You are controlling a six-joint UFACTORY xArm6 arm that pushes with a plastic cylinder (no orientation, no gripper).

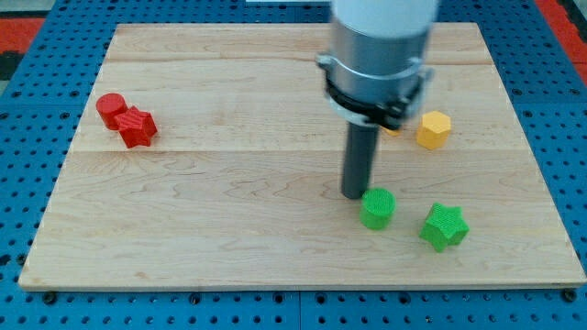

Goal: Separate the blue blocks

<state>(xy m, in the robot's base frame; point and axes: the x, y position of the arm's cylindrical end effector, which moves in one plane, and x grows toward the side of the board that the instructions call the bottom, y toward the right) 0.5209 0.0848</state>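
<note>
Two green blocks lie by our tip (354, 194): green cylinder (377, 208) touching it at the view's lower right, green star (445, 226) farther right. We carry no pincer, only the rod.

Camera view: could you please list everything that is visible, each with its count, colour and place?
red cylinder: one, red, the view's left, touching the red star.
red star: one, red, right below the cylinder.
yellow hexagon block: one, yellow, the view's right.
yellow block: one, yellow, mostly hidden behind the arm; shape unclear.
green cylinder: one, green, lower right of centre.
green star: one, green, right of the green cylinder.
blue blocks: none visible.
wooden board: one, light wood, on blue pegboard.
my tip: one, dark rod, just left of the green cylinder.
</note>
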